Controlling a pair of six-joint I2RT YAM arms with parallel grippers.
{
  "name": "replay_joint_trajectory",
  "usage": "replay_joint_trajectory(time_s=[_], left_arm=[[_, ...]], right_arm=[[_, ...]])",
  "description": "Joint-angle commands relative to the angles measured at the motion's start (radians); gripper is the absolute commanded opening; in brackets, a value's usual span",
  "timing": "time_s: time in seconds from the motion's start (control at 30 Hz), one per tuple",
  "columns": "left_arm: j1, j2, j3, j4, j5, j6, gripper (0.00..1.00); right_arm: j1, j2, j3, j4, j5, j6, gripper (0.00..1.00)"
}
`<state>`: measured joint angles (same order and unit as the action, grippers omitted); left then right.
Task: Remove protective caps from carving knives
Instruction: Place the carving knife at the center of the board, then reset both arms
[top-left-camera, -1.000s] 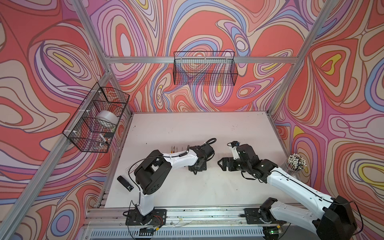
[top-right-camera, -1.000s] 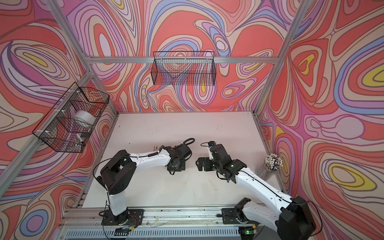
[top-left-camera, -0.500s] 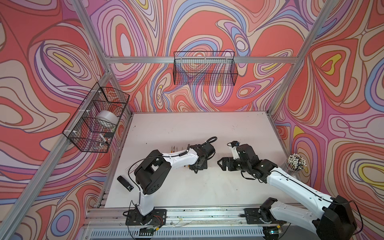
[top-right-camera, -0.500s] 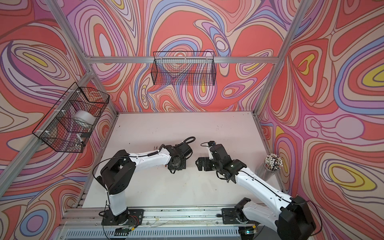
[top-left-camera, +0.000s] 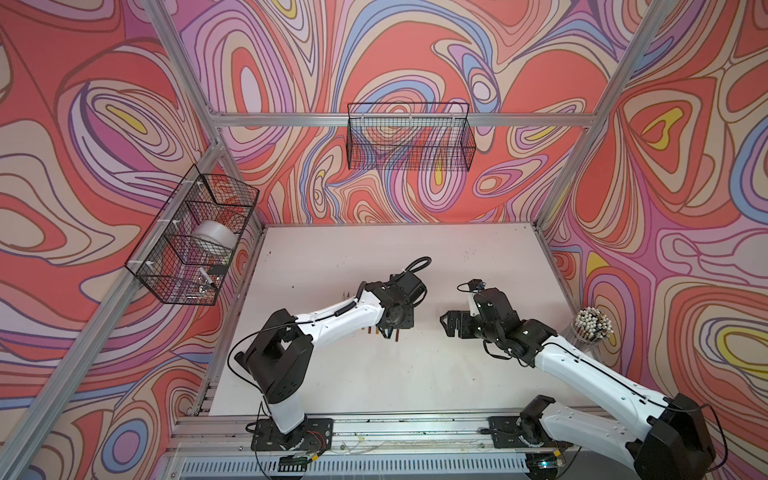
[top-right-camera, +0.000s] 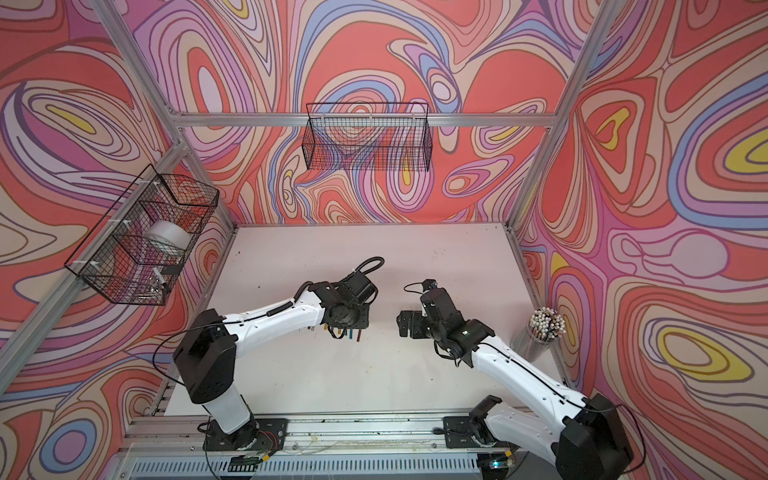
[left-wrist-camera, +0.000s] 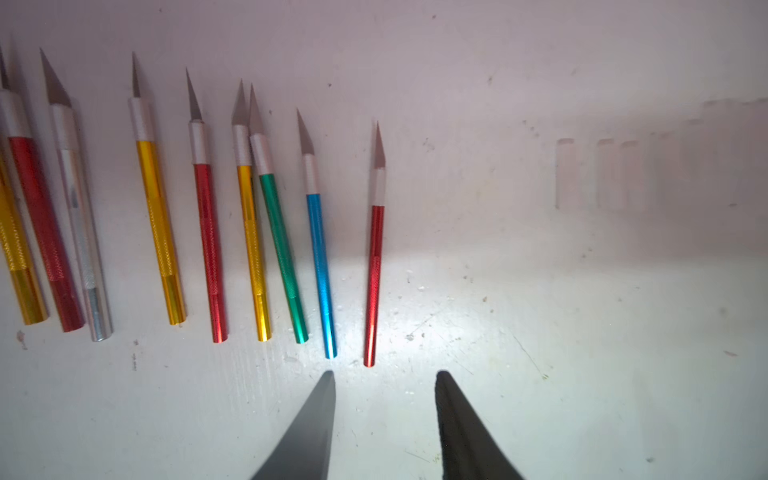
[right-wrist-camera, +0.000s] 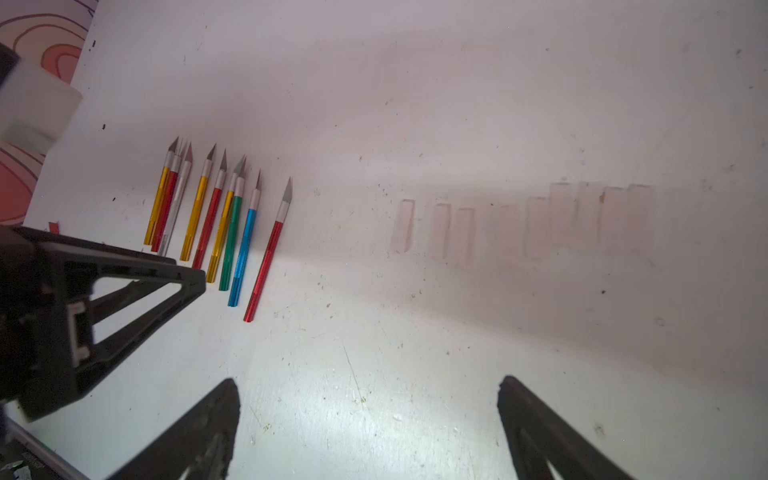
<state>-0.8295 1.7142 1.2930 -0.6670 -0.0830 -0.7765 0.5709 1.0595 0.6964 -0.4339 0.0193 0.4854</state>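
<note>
Several carving knives (left-wrist-camera: 318, 245) with red, gold, green, blue and silver handles lie side by side on the white table, their blades bare. My left gripper (left-wrist-camera: 386, 376) hovers just behind the handle end of the last red knife (left-wrist-camera: 374, 282), open, with nothing between its fingers. The knives also show in the right wrist view (right-wrist-camera: 232, 232) and under the left wrist in a top view (top-right-camera: 351, 332). The protective caps (right-wrist-camera: 519, 220), faint translucent sleeves, lie in a row beside the knives, apart from them. My right gripper (right-wrist-camera: 370, 382) is wide open and empty, over bare table.
A clear cup of white-tipped sticks (top-left-camera: 592, 324) stands at the table's right edge. A wire basket (top-left-camera: 409, 141) hangs on the back wall. Another basket (top-left-camera: 195, 245), holding a white roll, hangs on the left wall. The two grippers (top-left-camera: 388, 332) (top-left-camera: 446, 326) face each other mid-table.
The left gripper's jaws have come apart. The left gripper has risen; the right arm stays about where it was.
</note>
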Motion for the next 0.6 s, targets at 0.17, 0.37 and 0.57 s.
replay_joint_trajectory(time_s=[0.17,0.37,0.57], left_arm=[[0.06,-0.199,-0.115,0.168,0.305,0.154,0.58],[0.147,-0.32,-0.228,0.253,0.478,0.228,0.75],[0.217,-0.388,-0.289,0.273,0.543,0.297,0.85]], right_arm=[[0.003,-0.025,0.032,0.074,0.178,-0.034,0.98],[0.003,-0.029,-0.006,0.175,0.332,-0.05,0.98],[0.0,-0.057,-0.09,0.318,0.502,-0.159,0.98]])
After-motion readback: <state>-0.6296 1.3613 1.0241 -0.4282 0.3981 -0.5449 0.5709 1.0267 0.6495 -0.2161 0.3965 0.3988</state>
